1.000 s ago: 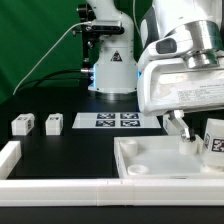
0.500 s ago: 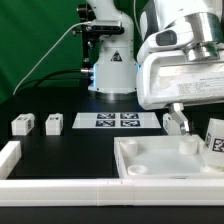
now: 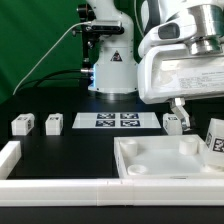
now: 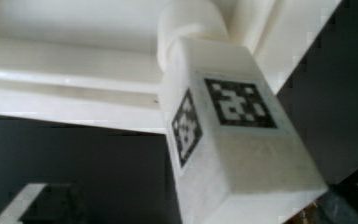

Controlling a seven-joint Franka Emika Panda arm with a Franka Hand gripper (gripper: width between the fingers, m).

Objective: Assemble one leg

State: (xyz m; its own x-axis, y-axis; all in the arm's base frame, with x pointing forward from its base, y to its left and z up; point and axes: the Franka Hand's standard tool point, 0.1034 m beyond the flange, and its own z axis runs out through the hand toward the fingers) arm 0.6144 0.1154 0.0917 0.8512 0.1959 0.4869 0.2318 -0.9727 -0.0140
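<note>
Jaws spread wide and empty, the two-finger gripper (image 3: 183, 108) hangs just above and beside the small white plastic block-like leg (image 3: 214, 140), leaning in a corner of the white square tray (image 3: 160, 156); it looks light, stiff and slick, best pinched across two flat opposite faces.

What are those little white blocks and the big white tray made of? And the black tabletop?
The little white blocks look like matte plastic: even white, rounded edges, printed black-and-white tags on a face. The big white tray seems the same plastic, smooth with no grain. The black tabletop looks dull, perhaps cloth or painted board; unclear which.
</note>
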